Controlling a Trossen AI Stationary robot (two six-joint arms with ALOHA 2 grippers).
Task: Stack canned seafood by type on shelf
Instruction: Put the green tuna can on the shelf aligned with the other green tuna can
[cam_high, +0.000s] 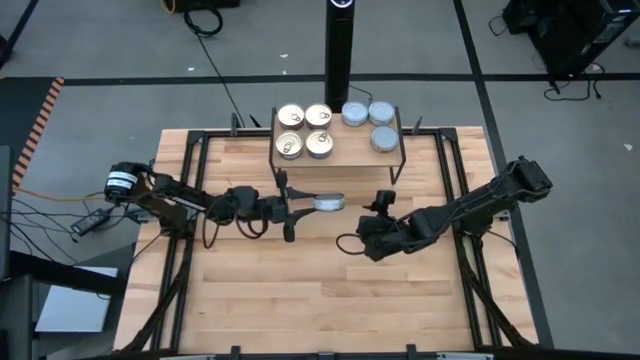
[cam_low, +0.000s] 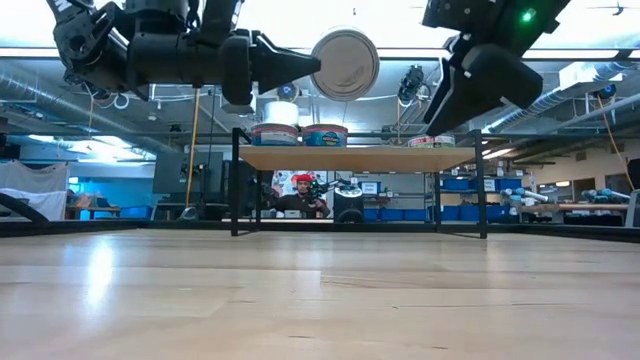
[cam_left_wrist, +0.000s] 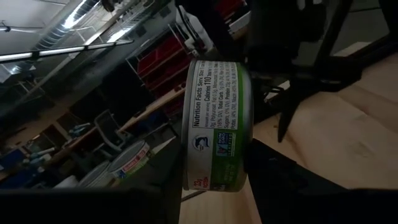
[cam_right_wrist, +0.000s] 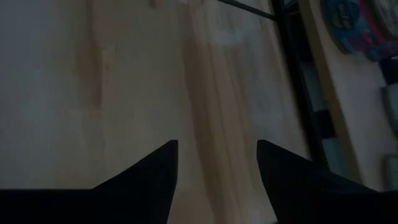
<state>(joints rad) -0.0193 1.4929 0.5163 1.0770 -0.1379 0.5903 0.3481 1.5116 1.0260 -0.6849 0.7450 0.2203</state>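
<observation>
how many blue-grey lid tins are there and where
4: three on the shelf, at its right end, and one tin held by the left claw in front of the shelf.

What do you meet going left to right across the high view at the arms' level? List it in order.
left arm → left gripper with jaws shut on a blue-grey-lidded tin → right gripper, jaws apart and empty → right arm.

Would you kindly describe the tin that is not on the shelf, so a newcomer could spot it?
Start at the shelf at the table's far edge. Just before its front edge, the left gripper holds one blue-grey-lidded tin in the air; the other seven sit on the board.
</observation>
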